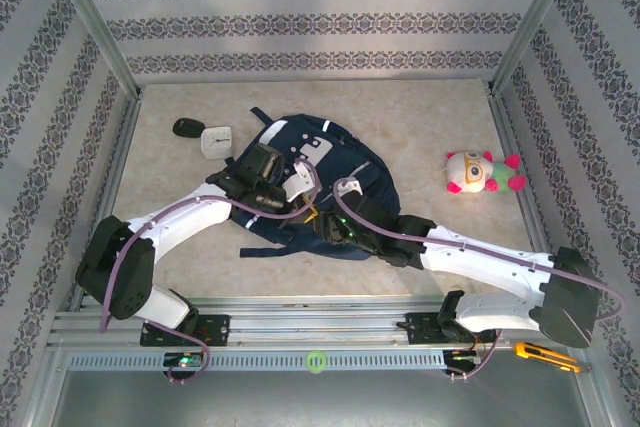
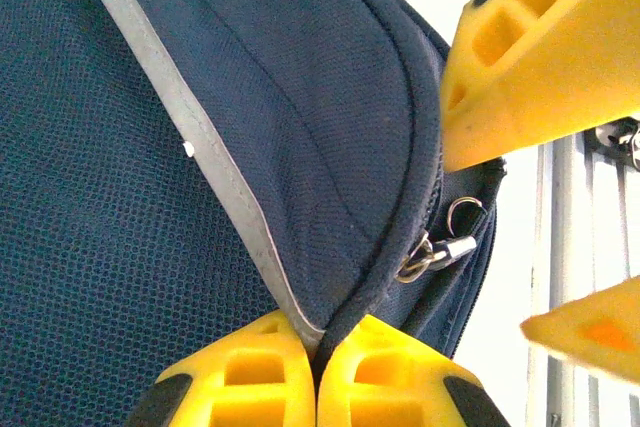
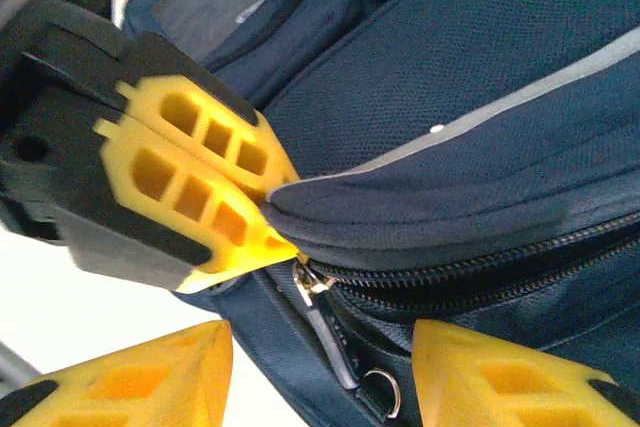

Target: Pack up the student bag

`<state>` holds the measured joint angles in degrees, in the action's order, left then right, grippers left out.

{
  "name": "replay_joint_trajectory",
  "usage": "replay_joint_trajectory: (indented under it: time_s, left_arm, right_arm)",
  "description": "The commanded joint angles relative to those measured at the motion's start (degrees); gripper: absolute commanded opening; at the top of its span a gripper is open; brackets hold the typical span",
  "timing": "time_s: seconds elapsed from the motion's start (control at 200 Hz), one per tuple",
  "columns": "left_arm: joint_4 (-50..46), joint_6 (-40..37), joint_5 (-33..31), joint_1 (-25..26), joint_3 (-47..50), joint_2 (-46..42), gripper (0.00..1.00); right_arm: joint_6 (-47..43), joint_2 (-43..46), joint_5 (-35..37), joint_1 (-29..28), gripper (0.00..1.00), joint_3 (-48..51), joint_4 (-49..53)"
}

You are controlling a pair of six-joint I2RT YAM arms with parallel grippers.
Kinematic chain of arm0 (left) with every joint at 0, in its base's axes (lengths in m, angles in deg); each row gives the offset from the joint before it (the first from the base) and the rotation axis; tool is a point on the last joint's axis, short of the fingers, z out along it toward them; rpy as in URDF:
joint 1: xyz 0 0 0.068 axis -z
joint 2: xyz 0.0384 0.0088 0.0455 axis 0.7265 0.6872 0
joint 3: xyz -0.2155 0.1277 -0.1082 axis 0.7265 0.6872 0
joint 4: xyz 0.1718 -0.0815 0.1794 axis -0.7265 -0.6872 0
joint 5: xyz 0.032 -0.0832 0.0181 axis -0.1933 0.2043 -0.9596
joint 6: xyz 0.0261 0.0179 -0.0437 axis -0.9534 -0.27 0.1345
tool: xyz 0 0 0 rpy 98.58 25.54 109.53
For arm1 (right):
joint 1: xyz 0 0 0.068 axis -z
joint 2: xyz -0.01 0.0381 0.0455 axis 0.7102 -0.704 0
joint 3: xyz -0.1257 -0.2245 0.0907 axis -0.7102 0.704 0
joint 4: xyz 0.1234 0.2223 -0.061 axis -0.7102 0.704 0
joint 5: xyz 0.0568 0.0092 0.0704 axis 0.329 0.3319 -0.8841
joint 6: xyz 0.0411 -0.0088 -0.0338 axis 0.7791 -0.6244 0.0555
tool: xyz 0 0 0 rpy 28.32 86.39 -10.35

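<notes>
The student bag (image 1: 325,162), dark navy with grey trim, lies in the middle of the table. My left gripper (image 2: 318,335) is shut on the edge of the bag's flap, beside the grey stripe (image 2: 200,137). In the top view it sits at the bag's near edge (image 1: 310,211). My right gripper (image 3: 322,347) is open, its yellow fingers either side of the zipper pull (image 3: 335,337) under that flap, not touching it. It meets the bag from the right in the top view (image 1: 337,230). The zipper (image 3: 480,272) runs along the bag (image 3: 480,67) under the pinched flap.
A plush toy (image 1: 482,172) lies to the right of the bag. A white clock (image 1: 216,140) and a small black object (image 1: 187,128) lie at the back left. A yellow utility knife (image 1: 545,355) rests on the front rail.
</notes>
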<state>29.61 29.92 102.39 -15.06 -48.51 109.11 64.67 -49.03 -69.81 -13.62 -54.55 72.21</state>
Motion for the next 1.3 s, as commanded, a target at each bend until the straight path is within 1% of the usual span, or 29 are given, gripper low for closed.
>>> replay_joint_trajectory:
  time_s: [0.0, 0.175, 0.3, 0.35, 0.445, 0.53, 0.63, 0.729, 0.749, 0.824, 0.949, 1.079, 1.189, 1.299]
  left_arm:
    - [-1.8, 4.3, 5.0, 0.5, -2.5, 0.1, 0.00]
    - [-0.6, 5.3, 6.9, 0.5, -2.2, -0.2, 0.00]
    - [-0.5, 5.4, 6.4, 0.5, -2.2, -0.1, 0.00]
    - [-0.7, 5.1, 6.0, 0.6, -2.3, -0.1, 0.00]
    - [-1.2, 4.7, 4.9, 0.5, -2.4, 0.0, 0.00]
    - [-1.7, 4.2, 3.4, 0.5, -2.4, 0.1, 0.00]
    - [-2.3, 3.4, 1.0, 0.5, -2.3, -0.1, 0.00]
    - [-2.8, 2.5, -1.4, 0.5, -2.1, -0.2, 0.00]
    - [-3.0, 2.2, -1.7, 0.5, -2.1, -0.2, 0.00]
    - [-3.2, 2.0, -2.3, 0.5, -2.1, -0.1, 0.00]
    - [-3.1, 1.9, -3.4, 0.5, -1.8, 0.1, 0.00]
    - [-3.1, 1.5, -3.7, 0.4, -1.7, 0.3, 0.00]
    - [-3.1, 1.6, -3.6, 0.5, -1.6, 0.4, 0.00]
    - [-3.1, 1.3, -3.8, 0.5, -1.6, 0.2, 0.00]
  right_arm:
    - [-2.2, -1.7, 6.5, -1.6, 0.51, -2.1, 3.6]
    - [-3.4, -4.9, 12.9, -2.4, 0.51, -2.6, 4.0]
    - [-3.5, -7.4, 19.2, -2.5, 0.50, -4.9, 8.4]
    - [-2.6, -7.8, 22.1, -2.6, 0.47, -6.0, 11.5]
    - [-1.2, -6.7, 26.1, -2.8, 0.35, -6.6, 15.1]
    - [-0.9, -4.5, 27.2, -2.8, 0.28, -6.3, 15.9]
    - [-1.0, -2.4, 27.6, -2.8, 0.24, -5.5, 16.2]
    - [-0.8, -0.9, 26.8, -2.2, 0.21, -4.8, 16.3]
    - [-0.8, -0.7, 26.2, -1.9, 0.19, -4.6, 16.2]
    - [-0.7, 0.2, 22.7, -0.3, 0.13, -3.7, 15.1]
    - [-0.7, 1.9, 18.1, 1.7, 0.08, -2.5, 13.5]
    - [-1.3, 3.8, 13.0, 3.8, 0.00, -1.7, 11.6]
    - [-1.5, 5.2, 10.9, 5.3, 0.00, -0.9, 11.3]
    - [-1.8, 6.9, 8.5, 8.2, 0.00, 1.0, 11.0]
